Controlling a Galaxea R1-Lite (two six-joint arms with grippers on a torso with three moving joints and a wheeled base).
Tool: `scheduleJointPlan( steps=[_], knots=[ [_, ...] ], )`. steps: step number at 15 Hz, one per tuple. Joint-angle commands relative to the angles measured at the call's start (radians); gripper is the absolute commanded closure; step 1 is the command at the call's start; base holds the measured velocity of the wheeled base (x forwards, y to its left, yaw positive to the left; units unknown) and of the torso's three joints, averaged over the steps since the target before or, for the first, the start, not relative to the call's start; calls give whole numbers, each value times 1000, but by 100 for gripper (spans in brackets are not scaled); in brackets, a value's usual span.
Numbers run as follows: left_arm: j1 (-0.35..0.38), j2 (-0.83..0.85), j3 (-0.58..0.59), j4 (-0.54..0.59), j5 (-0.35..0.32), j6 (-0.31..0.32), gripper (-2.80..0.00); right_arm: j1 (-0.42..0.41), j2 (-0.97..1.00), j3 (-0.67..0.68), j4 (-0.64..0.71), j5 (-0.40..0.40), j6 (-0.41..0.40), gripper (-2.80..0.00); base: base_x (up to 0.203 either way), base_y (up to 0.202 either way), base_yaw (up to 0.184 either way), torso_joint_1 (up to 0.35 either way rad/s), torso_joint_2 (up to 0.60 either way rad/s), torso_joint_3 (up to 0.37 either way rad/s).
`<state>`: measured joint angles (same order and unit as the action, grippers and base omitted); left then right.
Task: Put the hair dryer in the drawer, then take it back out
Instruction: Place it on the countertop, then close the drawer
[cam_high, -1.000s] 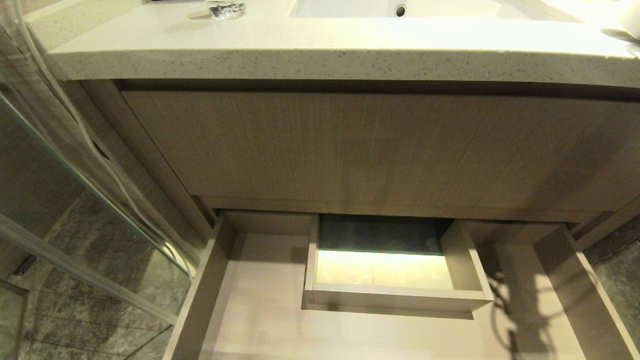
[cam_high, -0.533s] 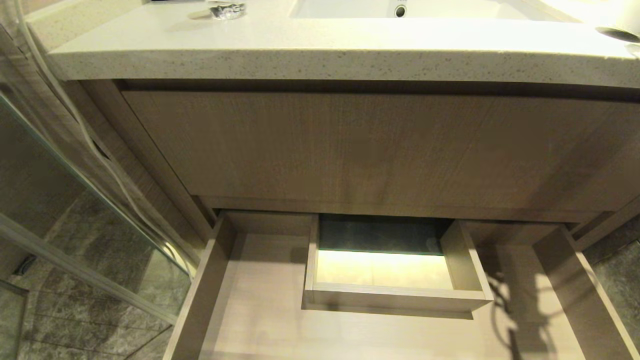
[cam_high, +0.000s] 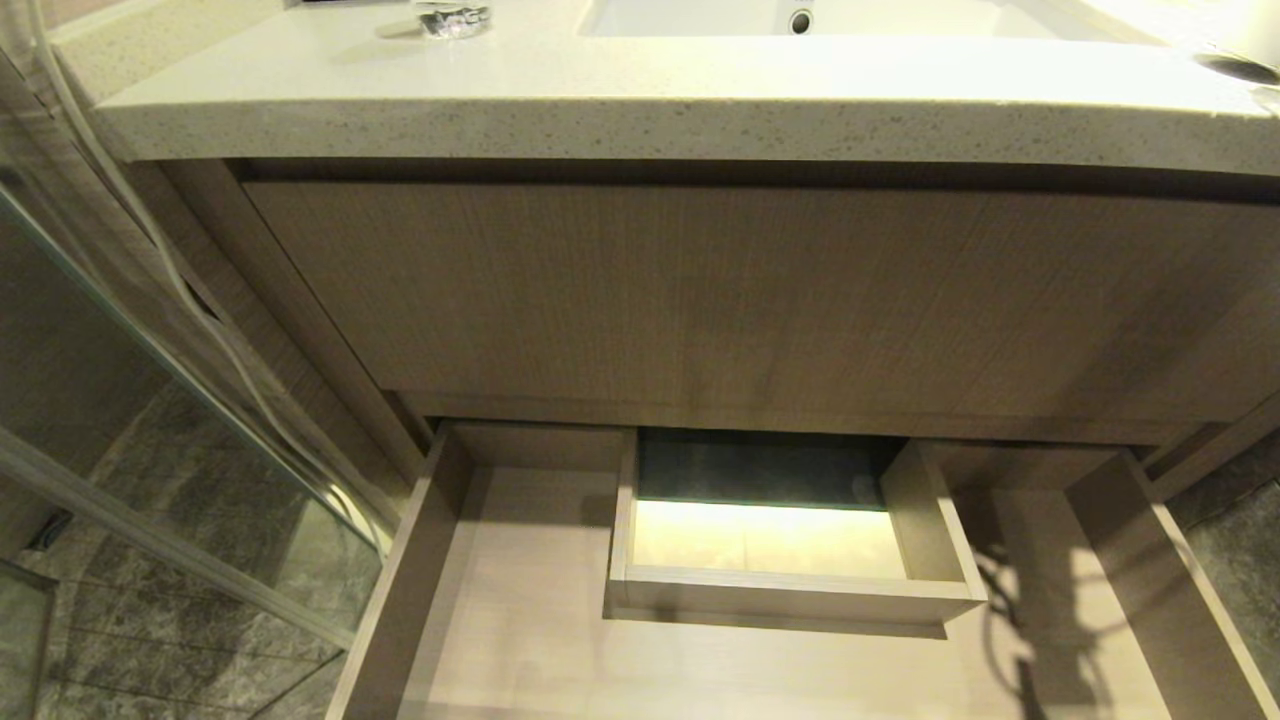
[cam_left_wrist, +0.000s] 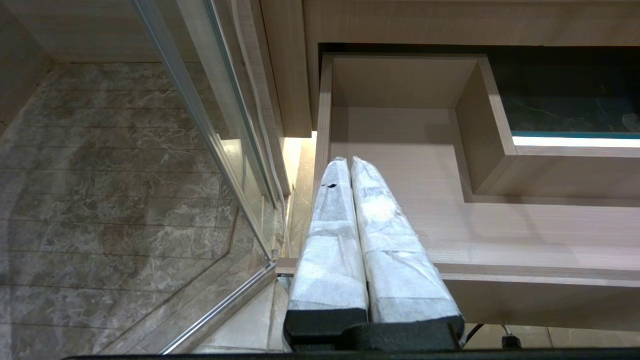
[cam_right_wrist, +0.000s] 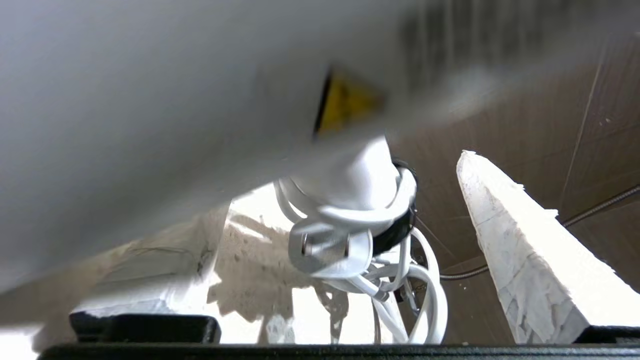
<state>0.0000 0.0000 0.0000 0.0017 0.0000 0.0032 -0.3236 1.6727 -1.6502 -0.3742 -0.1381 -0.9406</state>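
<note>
Jaws of right gripper (cam_right_wrist: 320, 240) stood wide apart, nothing pinched. Hair dryer (cam_right_wrist: 345, 185) sat between fingers (cam_right_wrist: 520, 250), very close to lens, bundled cord (cam_right_wrist: 400, 290) below it, resting on pale table (cam_high: 600, 100), not in drawer (cam_high: 520, 620). Drawer hung open below, empty. Left gripper (cam_left_wrist: 350, 165) parked over drawer's corner, jaws pressed together. Risk, as judged: cord loops could snag finger on retreat and drag dryer off edge. Writing: only yellow triangle sticker (cam_right_wrist: 345, 100) on body, text unreadable.
</note>
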Motion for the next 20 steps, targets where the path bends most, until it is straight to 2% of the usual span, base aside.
scheduleJointPlan(
  steps=[1, 8, 9, 10, 12, 16, 20],
  knots=[
    [0, 0, 0, 0, 0, 0, 0, 0, -55, 69, 23, 6, -15, -280, 0, 0, 0, 0, 0, 0],
    [0, 0, 0, 0, 0, 0, 0, 0, -250, 283, 118, 9, -23, -280, 0, 0, 0, 0, 0, 0],
    [0, 0, 0, 0, 0, 0, 0, -1, -273, 296, 145, 10, -23, -133, 0, 0, 0, 0, 0, 0],
    [0, 0, 0, 0, 0, 0, 0, -1, -302, 309, 175, 11, -23, 0, 0, 0, 0, 0, 0, 0],
    [0, 0, 0, 0, 0, 0, 0, -1, -385, 366, 241, 10, -20, 0, 0, 0, 0, 0, 0, 0],
    [0, 0, 0, 0, 0, 0, 0, -3, -536, 505, 283, -1, -17, 0, 0, 0, 0, 0, 0, 0],
    [0, 0, 0, 0, 0, 0, 0, -53, -603, 570, 324, -10, -16, 0, 0, 0, 0, 0, 0, 0]
  ],
)
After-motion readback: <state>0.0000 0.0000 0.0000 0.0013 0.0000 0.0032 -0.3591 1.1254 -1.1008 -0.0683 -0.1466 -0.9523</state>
